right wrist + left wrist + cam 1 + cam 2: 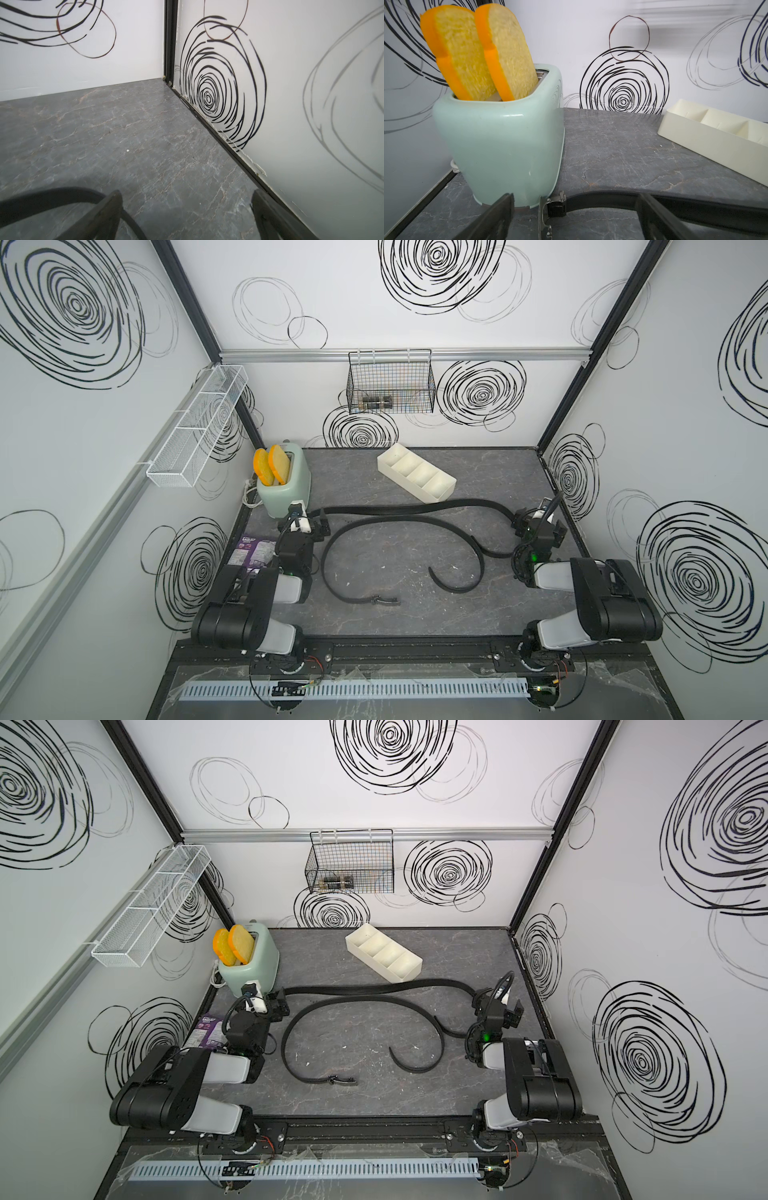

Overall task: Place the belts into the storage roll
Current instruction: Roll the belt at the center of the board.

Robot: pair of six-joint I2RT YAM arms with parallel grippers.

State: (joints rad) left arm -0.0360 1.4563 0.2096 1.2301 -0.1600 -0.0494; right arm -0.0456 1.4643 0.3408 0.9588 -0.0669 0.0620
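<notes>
Left arm: left end effector [577,218] spread wide, nothing gripped. The wrist view shows the buckle [552,207] of the far belt [482,502] lying on the surface [395,626] between the jaws, unclamped, just in front of the toaster [500,149]

Right arm: right end effector [187,218] also spread wide and empty. A strap, apparently the same belt's other end, curves past one finger [101,216]; can't tell if they touch

The near belt [482,566] is a loose open loop mid-surface, its second buckle [384,600] toward the robot's base. Neither arm is on it

The storage roll [402,485] sits at the back of the surface, set at a slant, all four compartments empty. The far belt runs just beside its front corner

Judgement: first pickup, nothing stowed yet. Next, the left jaws need to close on the strap at the buckle. Laid out full length, the belt won't fit a square compartment, so it must be wound into a coil first, probably with the right arm steadying the tail. The floppy strap may spring open on release
</notes>
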